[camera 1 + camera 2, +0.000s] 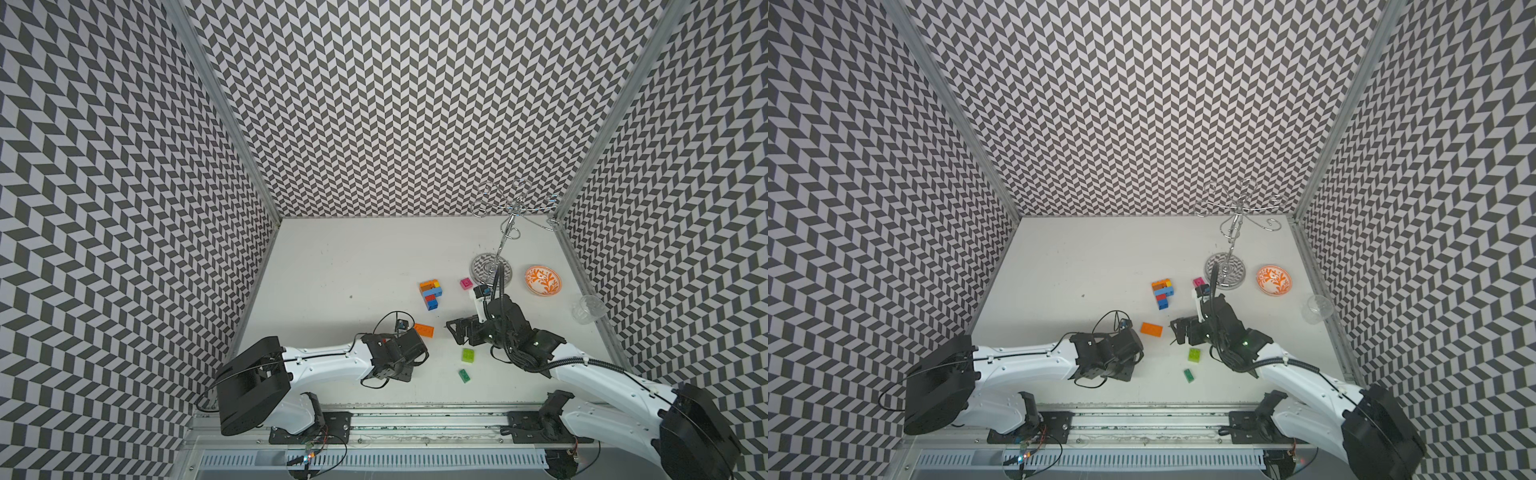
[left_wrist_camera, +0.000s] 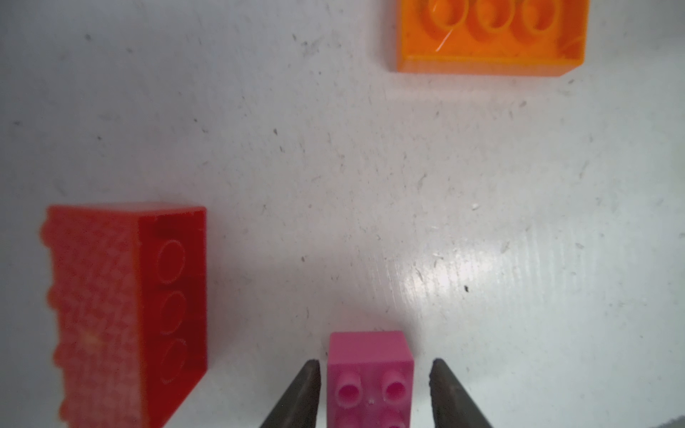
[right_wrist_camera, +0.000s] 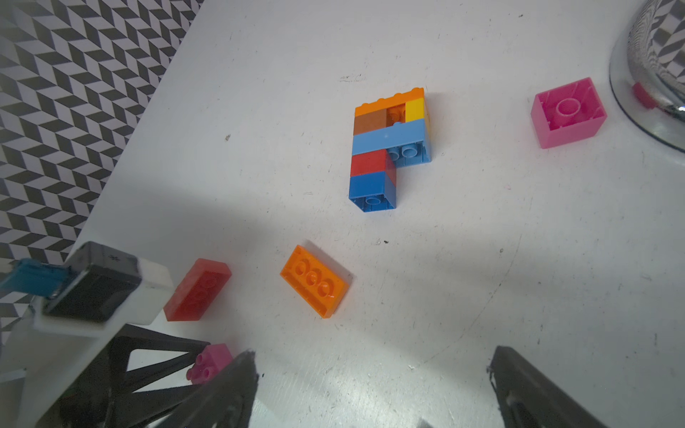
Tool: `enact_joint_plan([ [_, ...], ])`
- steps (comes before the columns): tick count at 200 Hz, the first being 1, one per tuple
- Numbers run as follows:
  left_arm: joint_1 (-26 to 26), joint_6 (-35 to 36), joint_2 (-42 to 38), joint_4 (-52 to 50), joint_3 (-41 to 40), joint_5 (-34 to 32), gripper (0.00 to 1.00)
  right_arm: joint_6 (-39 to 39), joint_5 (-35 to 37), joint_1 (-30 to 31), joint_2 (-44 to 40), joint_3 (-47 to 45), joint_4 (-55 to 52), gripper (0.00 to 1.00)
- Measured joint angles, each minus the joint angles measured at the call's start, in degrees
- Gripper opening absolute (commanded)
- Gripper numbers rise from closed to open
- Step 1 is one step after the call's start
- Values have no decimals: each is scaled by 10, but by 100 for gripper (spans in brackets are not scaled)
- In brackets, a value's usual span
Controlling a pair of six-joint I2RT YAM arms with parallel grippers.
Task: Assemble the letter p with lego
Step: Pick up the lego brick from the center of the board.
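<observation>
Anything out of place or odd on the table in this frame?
Nothing looks spilled or broken, but loose bricks are flipped: the pink brick near the stand's base and the orange brick lie hollow side up, and the red brick rests on its side, studs pointing sideways.

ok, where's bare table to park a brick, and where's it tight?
Biggest bare patch: far left of the table, bordered by the left wall, back wall and the stacked lego assembly. Smaller strip between front rail and green brick. Crowded: centre, where the left end effector and right end effector flank the orange brick; far right, with the metal stand, bowl and glass.
</observation>
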Motion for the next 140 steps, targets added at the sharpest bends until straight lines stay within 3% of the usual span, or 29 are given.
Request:
enact_joint_plan([
  [35, 2, 6, 3, 4, -2, 0, 45, 2, -4, 0, -7, -12, 3, 99],
  [65, 6, 8, 4, 13, -3, 5, 31, 1, -12, 0, -19, -20, 8, 99],
  [99, 32, 21, -21, 35, -19, 29, 30, 0, -18, 0, -64, -38, 41, 99],
  [117, 62, 28, -64, 56, -36, 62, 30, -1, -28, 0, -89, -52, 69, 99],
  [140, 123, 38, -142, 117, -68, 152, 30, -5, -52, 0, -115, -71, 107, 99],
])
